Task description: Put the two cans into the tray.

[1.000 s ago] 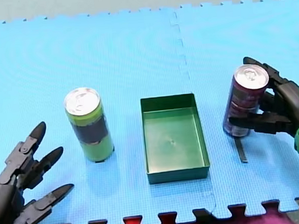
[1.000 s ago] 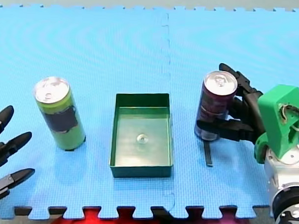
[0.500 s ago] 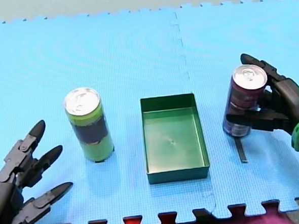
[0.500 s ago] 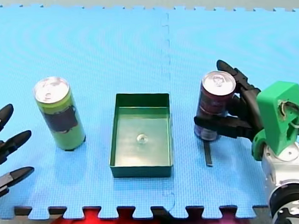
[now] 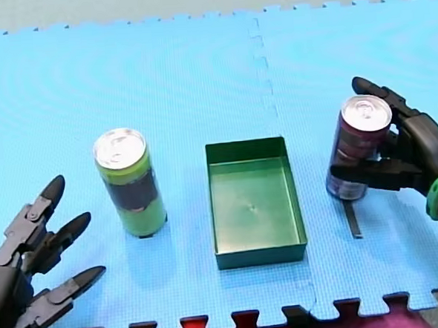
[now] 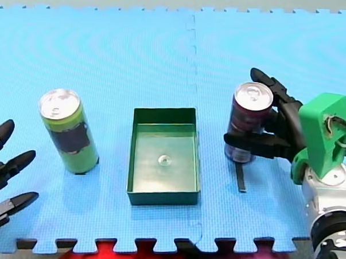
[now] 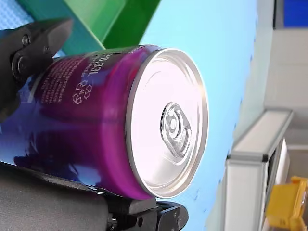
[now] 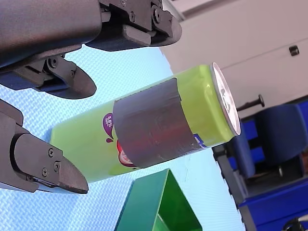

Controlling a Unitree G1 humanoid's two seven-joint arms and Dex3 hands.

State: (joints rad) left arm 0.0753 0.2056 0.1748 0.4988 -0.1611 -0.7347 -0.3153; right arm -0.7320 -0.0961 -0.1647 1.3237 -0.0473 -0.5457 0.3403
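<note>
Right hand (image 5: 408, 149) has yet to tighten, but its fingers are now around the purple can (image 5: 352, 145) — tilted, at 3 o'clock of the tray (image 5: 260, 255). Grasp not set yet; closing pending. Green can (image 5: 131, 188) stands at 9 o'clock — left hand (image 5: 31, 257) at its 8 o'clock, holding nothing.

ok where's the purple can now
In the head views the purple can is right of the green tray on the blue mat, between the right hand's fingers; the left hand is lower left.
</note>
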